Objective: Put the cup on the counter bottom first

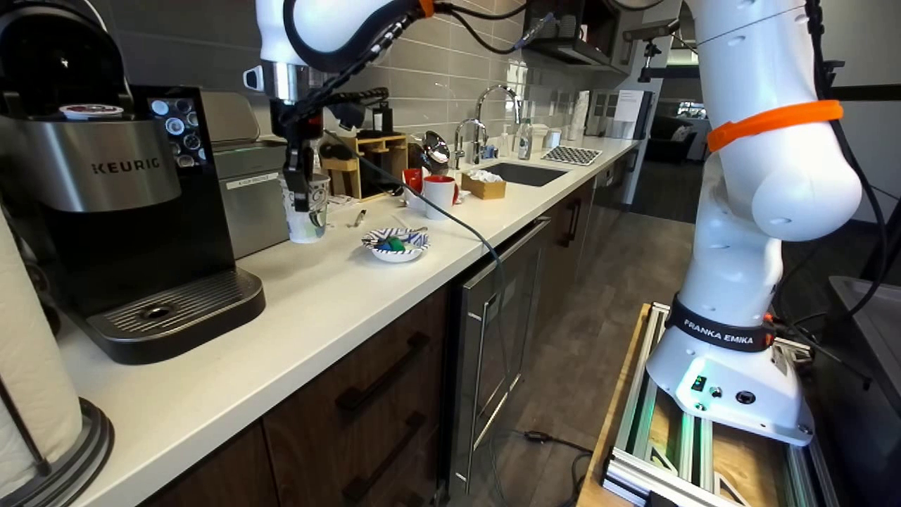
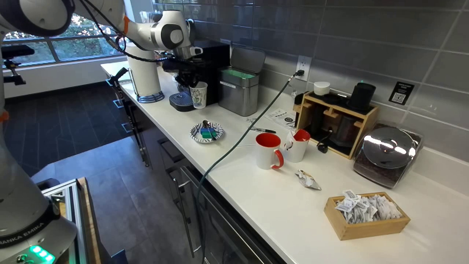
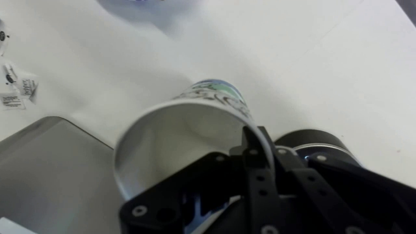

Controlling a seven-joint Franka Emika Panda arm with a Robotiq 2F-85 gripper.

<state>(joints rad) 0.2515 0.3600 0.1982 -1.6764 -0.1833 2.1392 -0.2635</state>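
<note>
Cup (image 1: pixel 310 211) in gripper (image 3: pixel 257 134), nr KEURIG mach. (image 1: pixel 134 186)

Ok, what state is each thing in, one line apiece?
Paper cup, mouth up; contact with the white counter unclear.
Jaws, closed on the cup's rim.
Keurig coffee machine, top open, pod showing.
Metal bin, lid up.
Power plug, in the wall outlet.
Red-handled mug, upright.
Wooden box, open, holding paper packets.
Blue-patterned bowl, right side up.

The cup (image 2: pixel 199 98) looks papery, the desk (image 2: pixel 234 179) smooth. In an exterior view, the bin (image 2: pixel 236 97) at the cup's three o'clock is dull metal, a mug (image 2: pixel 264 157) glossy, a box (image 2: pixel 372 229) plain wood.
</note>
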